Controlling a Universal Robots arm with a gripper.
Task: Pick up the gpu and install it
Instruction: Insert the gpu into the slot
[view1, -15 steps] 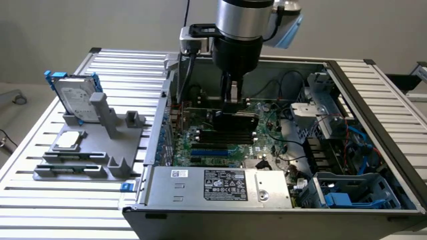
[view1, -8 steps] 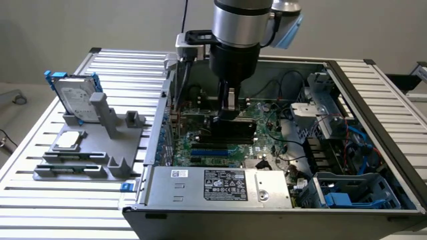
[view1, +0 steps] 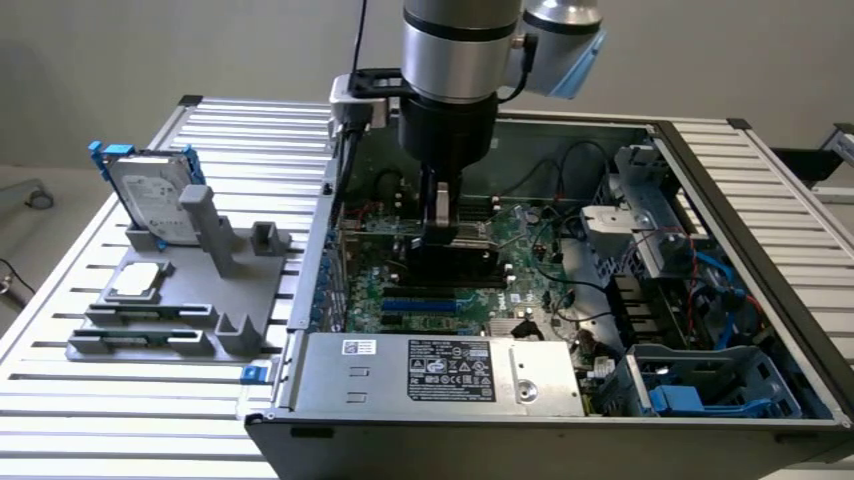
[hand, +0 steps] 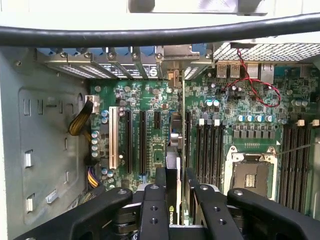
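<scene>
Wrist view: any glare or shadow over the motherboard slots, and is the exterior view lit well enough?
Wrist view: the green motherboard and its slots are evenly lit, without glare; a thick black cable crosses the frame, and the black gripper holding the slim black-shrouded gpu hides the nearest slots. Exterior view: soft even light, a sheen on the silver arm, the open case darker beneath it.

The gpu sits at the centre of the exterior frame, a slim dark card standing on edge, clamped in the hand low over the green motherboard. In the wrist view the gpu shows edge-on between the fingers, glossy black with a small green logo, seemingly just above the slots.
</scene>
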